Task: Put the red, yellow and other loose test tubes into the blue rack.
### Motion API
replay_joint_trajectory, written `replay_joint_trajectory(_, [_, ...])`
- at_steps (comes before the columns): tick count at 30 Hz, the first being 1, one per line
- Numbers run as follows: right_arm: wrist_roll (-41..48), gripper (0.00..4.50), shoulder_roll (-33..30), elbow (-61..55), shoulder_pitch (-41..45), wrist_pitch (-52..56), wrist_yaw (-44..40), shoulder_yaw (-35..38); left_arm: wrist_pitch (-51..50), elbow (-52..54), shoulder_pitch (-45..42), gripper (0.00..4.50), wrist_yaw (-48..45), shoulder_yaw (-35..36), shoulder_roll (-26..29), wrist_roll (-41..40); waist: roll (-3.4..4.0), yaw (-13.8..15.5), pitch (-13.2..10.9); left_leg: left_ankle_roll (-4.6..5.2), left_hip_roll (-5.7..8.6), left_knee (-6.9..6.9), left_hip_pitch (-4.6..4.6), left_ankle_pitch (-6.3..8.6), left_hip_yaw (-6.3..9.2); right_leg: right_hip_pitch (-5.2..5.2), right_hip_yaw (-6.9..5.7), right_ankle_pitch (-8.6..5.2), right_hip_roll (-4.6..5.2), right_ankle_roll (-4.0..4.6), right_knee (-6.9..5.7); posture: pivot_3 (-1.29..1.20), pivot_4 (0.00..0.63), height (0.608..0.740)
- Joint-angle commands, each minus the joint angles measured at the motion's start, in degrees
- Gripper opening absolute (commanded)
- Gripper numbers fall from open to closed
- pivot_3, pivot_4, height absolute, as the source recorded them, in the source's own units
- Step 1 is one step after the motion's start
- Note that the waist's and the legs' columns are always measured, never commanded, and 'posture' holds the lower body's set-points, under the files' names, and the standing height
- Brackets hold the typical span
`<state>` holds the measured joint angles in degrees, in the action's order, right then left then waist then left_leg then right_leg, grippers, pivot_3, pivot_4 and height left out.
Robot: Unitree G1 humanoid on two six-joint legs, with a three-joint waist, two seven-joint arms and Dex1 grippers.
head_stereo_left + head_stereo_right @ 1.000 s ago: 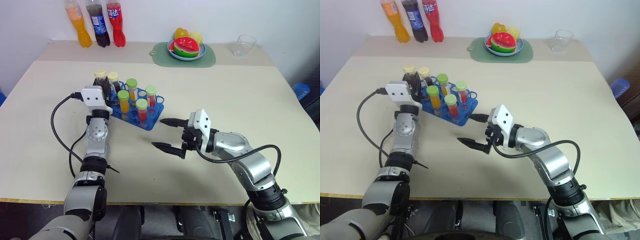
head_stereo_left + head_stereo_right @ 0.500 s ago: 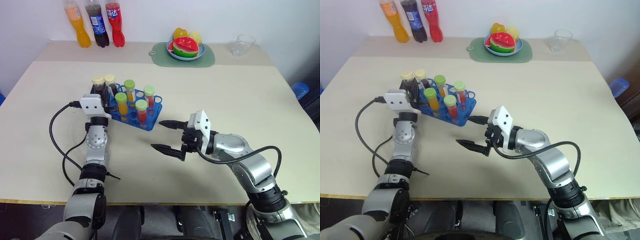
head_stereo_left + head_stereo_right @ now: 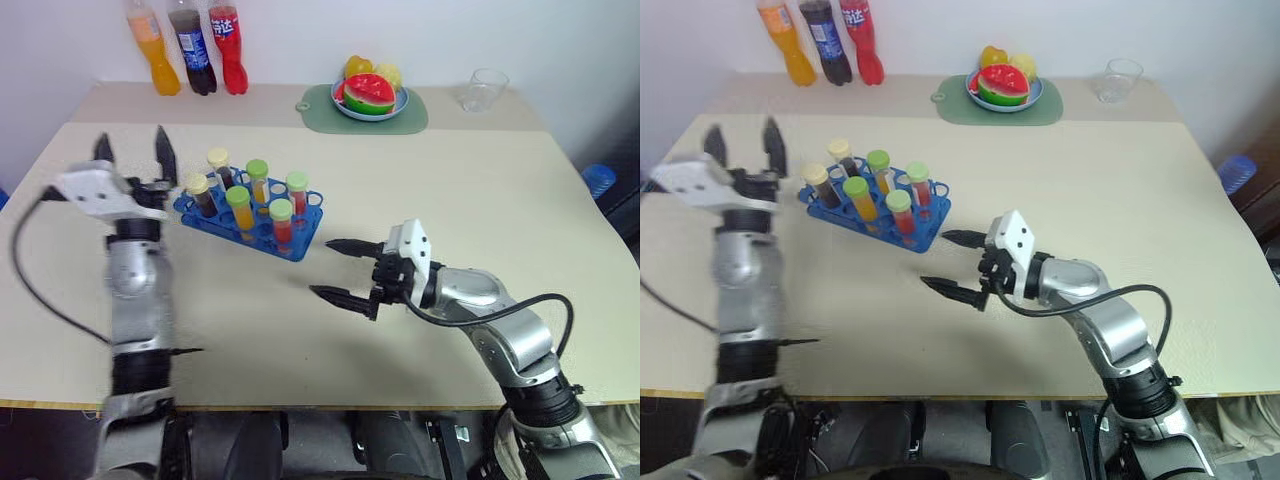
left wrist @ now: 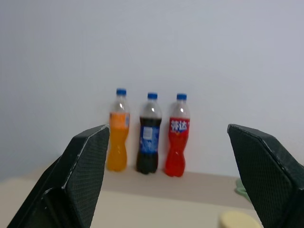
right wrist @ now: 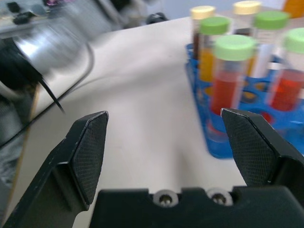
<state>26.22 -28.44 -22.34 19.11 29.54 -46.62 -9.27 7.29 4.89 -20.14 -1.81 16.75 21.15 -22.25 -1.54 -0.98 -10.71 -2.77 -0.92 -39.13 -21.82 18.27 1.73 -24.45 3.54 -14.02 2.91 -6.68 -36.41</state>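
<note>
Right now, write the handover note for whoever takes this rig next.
Left gripper: open, empty, raised beside the blue rack's left end.
Right gripper: open, empty, low over the table on the rack's other side.
Test tubes: six capped tubes stand in the rack, two each dark, yellow-orange and red.
Done: no loose tube is visible on the table.
Left: check every tube is seated, then withdraw both arms.

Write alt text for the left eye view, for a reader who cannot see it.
A blue rack on a beige table holds six capped test tubes. The left tool is raised open to the rack's left, and the right tool is open near its right end. Behind stand three soda bottles, a fruit plate and a glass.
</note>
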Motion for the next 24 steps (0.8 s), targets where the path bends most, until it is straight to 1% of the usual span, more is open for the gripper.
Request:
replay_joint_trajectory(1, [1.73, 4.22, -4.39, 0.49, 1.15, 0.26, -1.42, 7.01, -18.12, 12.32, 11.20, 4.07, -8.79, 6.03, 12.19, -8.84, 0.03, -0.48, -0.02, 0.00, -0.01, 0.00, 0.03, 0.00, -0.01, 0.02, 0.00, 0.00, -0.01, 0.00, 0.00, 0.00, 0.150, 0.734])
replay_joint_trajectory(2, [1.79, 4.22, -6.19, 1.77, 1.16, 0.34, -1.95, 8.86, -22.12, 15.10, 15.38, 4.07, -11.70, 7.68, 15.65, -11.07, 0.06, -0.58, -0.03, 0.02, -0.03, 0.02, 0.04, 0.02, -0.05, 0.00, 0.03, -0.01, -0.04, 0.01, -0.01, 0.00, 0.150, 0.734])
replay_joint_trajectory(4, [1.84, 4.22, -9.69, 4.65, 0.93, 0.47, -2.80, 12.10, -25.87, 18.07, 24.27, 4.07, -18.48, 11.13, 21.05, -12.87, 0.07, -0.32, -0.04, 0.05, -0.02, 0.04, 0.03, 0.03, -0.06, 0.02, 0.03, -0.02, -0.03, 0.02, 0.03, 0.00, 0.150, 0.734])
replay_joint_trajectory(7, [1.70, 4.22, -13.97, 9.49, 0.29, -0.15, -4.57, 16.20, -28.74, 20.14, 35.47, 4.07, -26.61, 16.09, 24.47, -14.13, 0.08, 0.31, -0.04, 0.06, -0.03, 0.04, 0.10, 0.03, -0.07, 0.15, 0.01, -0.03, -0.03, 0.04, 0.12, 0.00, 0.150, 0.734])
replay_joint_trajectory(9, [1.71, 4.22, -15.88, 12.86, 0.08, -0.98, -5.98, 18.51, -29.68, 21.34, 39.65, 4.07, -29.41, 17.96, 24.79, -14.40, 0.13, 0.35, -0.07, 0.07, -0.04, 0.04, 0.11, 0.04, -0.11, 0.16, 0.02, -0.12, -0.04, 0.19, 0.15, 0.00, 0.150, 0.734])
replay_joint_trajectory(12, [0.53, 4.22, -17.80, 16.33, 0.08, -3.16, -7.84, 19.24, -30.73, 21.45, 38.90, 4.07, -27.83, 18.65, 23.32, -14.38, 0.14, 0.40, -0.08, 0.09, -0.03, 0.04, 0.12, 0.05, -0.12, 0.20, 0.02, -0.13, -0.04, 0.21, 0.17, 0.00, 0.150, 0.734])
replay_joint_trajectory(16, [-0.39, 4.22, -18.86, 19.78, -0.46, -5.73, -9.28, 20.00, -31.32, 21.62, 38.06, 4.07, -26.95, 17.63, 21.12, -13.12, 0.15, -0.05, -0.08, 0.09, -0.05, 0.04, 0.23, 0.05, -0.15, 0.29, 0.03, -0.05, -0.06, 0.07, 0.17, 0.00, 0.150, 0.734])
replay_joint_trajectory(19, [-1.54, 4.22, -18.67, 21.97, -0.72, -7.44, -9.69, 19.84, -32.04, 22.70, 38.52, 4.07, -26.14, 17.61, 19.62, -12.32, 0.17, -0.24, -0.08, 0.12, -0.06, 0.07, 0.27, 0.07, -0.18, 0.29, 0.07, -0.03, -0.06, 0.04, 0.16, 0.00, 0.150, 0.734])
replay_joint_trajectory(24, [-3.15, 4.22, -17.42, 25.06, 1.21, -9.21, -10.76, 17.59, -32.17, 25.56, 40.52, 4.07, -24.63, 18.35, 16.73, -11.61, 0.17, -0.12, -0.08, 0.12, -0.06, 0.07, 0.29, 0.07, -0.21, 0.29, 0.12, -0.03, -0.06, 0.04, 0.17, 0.00, 0.150, 0.734])
